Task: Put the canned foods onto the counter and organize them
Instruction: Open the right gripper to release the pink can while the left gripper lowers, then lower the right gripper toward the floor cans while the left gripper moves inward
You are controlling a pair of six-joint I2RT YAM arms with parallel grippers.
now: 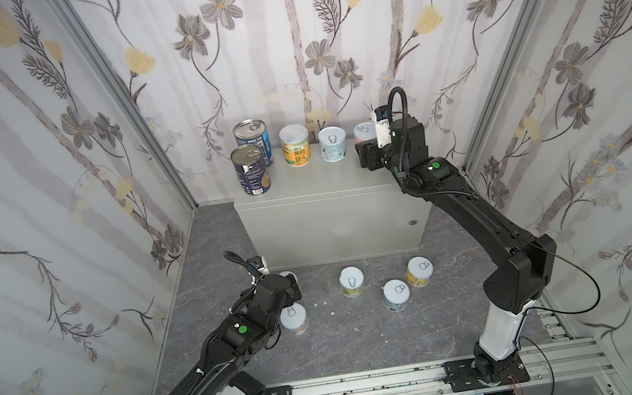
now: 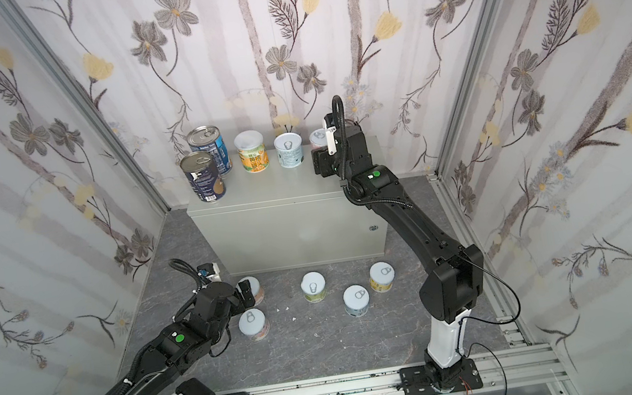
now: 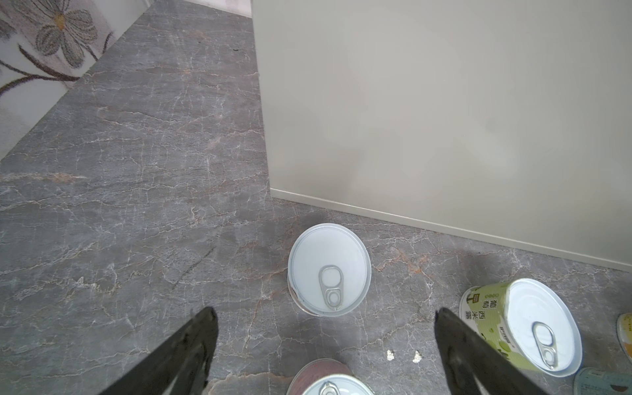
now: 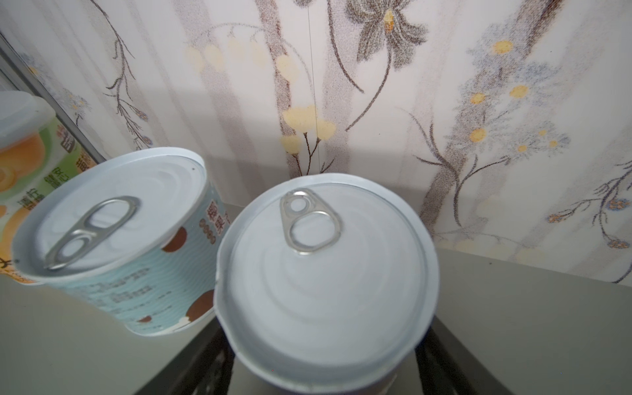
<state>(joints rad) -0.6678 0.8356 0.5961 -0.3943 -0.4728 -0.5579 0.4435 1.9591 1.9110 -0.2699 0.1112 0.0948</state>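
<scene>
Nearest the rail, the left gripper [image 3: 325, 318] hung with its jaws spread wide and empty above the dark floor [image 1: 347, 341], where five short cans waited. The white-lidded can [image 3: 329, 270] ahead of it stood close to the counter's front wall, and another can [image 3: 330, 384] sat right under the wrist (easy to clip on the way down). Farther back, on the counter [image 1: 328, 176], a dark-blue can [image 1: 251, 170], a brighter blue one, an orange-labelled can [image 1: 295, 144] and a pale-blue can [image 4: 113, 239] stood upright. The right gripper [image 1: 363, 145] bracketed a fifth can [image 4: 325, 273]; whether it clamped or merely flanked it I could not tell. A crooked withdrawal could drag that can into its pale-blue neighbour just beside it.
</scene>
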